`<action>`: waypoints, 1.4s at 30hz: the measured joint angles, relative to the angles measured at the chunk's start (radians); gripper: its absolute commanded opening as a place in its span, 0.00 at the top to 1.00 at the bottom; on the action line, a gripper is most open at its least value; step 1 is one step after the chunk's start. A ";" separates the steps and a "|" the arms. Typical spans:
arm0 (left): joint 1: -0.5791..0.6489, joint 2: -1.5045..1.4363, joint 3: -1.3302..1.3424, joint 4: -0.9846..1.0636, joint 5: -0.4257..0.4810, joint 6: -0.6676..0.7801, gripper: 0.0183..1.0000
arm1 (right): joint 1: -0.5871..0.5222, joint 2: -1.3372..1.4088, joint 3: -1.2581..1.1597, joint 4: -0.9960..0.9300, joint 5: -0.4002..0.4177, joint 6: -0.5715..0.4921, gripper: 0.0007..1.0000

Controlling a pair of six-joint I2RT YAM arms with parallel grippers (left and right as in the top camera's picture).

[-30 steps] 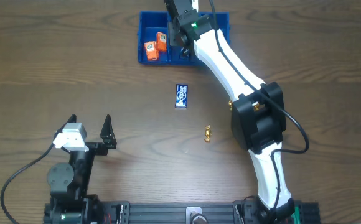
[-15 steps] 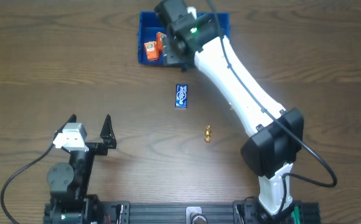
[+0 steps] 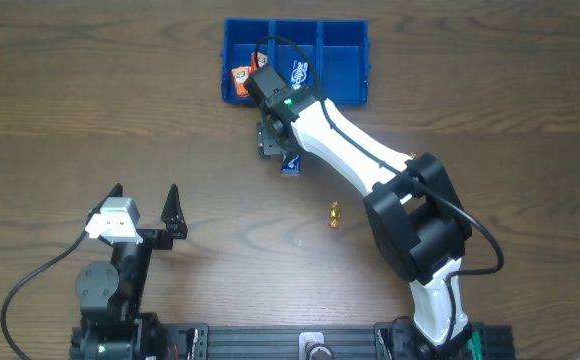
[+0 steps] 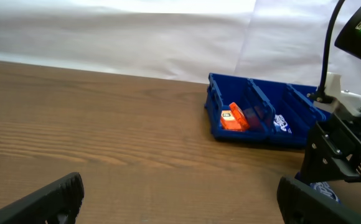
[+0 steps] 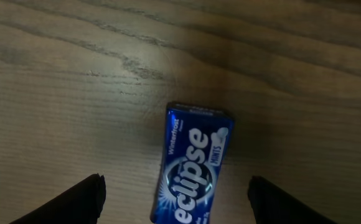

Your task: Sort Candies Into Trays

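Where the blue packet [image 5: 196, 162] lies, the right hand [image 3: 275, 148] hovers — spread wide.

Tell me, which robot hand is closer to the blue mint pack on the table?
Right. The right hand hovers directly above the mint pack, open; the left hand sits far off by its base.

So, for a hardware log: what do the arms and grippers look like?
The right arm has white links, black joints, a green light and a black cable. The left arm is black, wrist block white. Left gripper and right gripper: black.
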 measured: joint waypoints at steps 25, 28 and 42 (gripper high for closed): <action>0.000 0.000 0.000 0.000 0.000 0.000 0.00 | 0.004 0.101 0.003 -0.005 -0.010 0.090 0.74; 0.000 0.000 0.000 0.000 0.000 0.000 0.00 | 0.004 0.096 0.002 -0.024 -0.010 0.090 0.76; 0.000 0.000 0.000 0.000 0.000 0.000 0.00 | -0.037 -0.130 0.442 -0.180 0.134 -0.001 0.75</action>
